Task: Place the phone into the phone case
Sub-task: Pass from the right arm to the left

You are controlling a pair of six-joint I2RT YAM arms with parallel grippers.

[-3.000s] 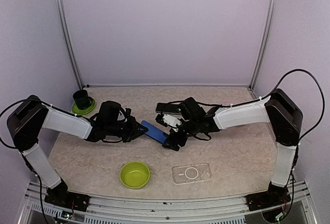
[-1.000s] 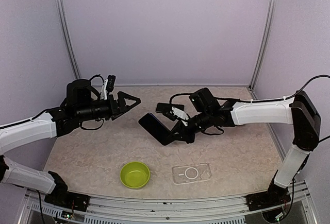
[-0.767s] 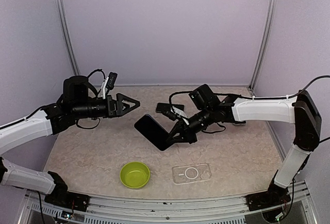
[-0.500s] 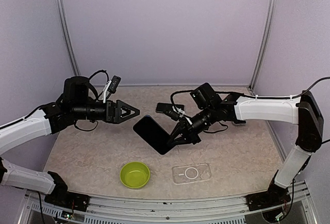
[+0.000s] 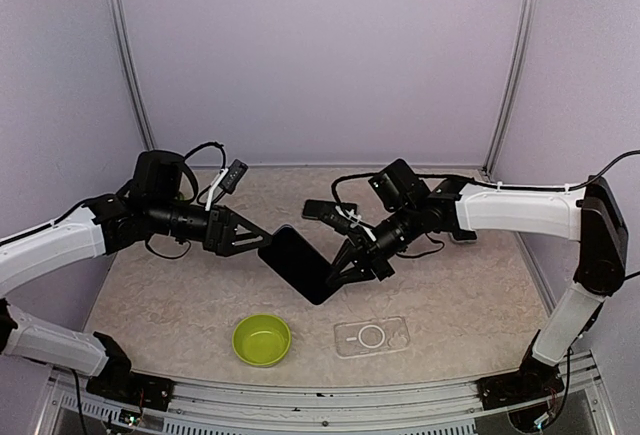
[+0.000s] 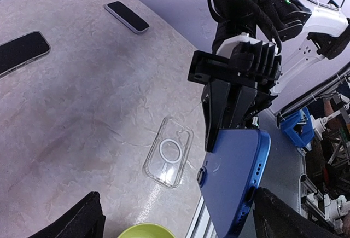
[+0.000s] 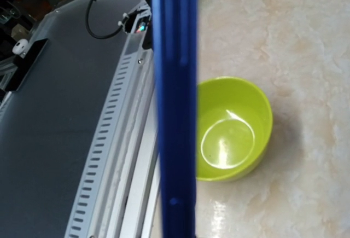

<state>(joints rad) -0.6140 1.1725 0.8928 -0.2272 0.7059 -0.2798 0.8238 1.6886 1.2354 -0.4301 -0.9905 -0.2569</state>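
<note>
Swinging in across the desk [image 5: 180, 305], your left pincer [image 5: 250, 240] has gone from well apart from the phone [image 5: 297, 263] a second ago to just beside its free end. Its jaws are spread wide and have hold of nothing. The left wrist view shows the blue phone [image 6: 235, 178] coming in between the two fingers, nearer to one of them, though you cannot tell from here whether anything touches yet. Your right pincer [image 5: 352, 260] has stayed clamped on the other end. Over that second it has turned the phone so the dark face shows more to the top camera, and it carries the phone in the air, tilted, clear of the desk. The case [image 5: 371, 336] has not moved: it lies flat near the front edge, just right of the bowl [image 5: 262, 340], well below and apart from the phone. So this looks like the set-up for a second grip or a handover, not the insertion itself, and no part of the phone is in the case yet. Before you close the left jaws, check that they straddle the phone's edges squarely. A skewed pinch on a thin, slick slab could twist it out of the right pincer's hold.
</note>
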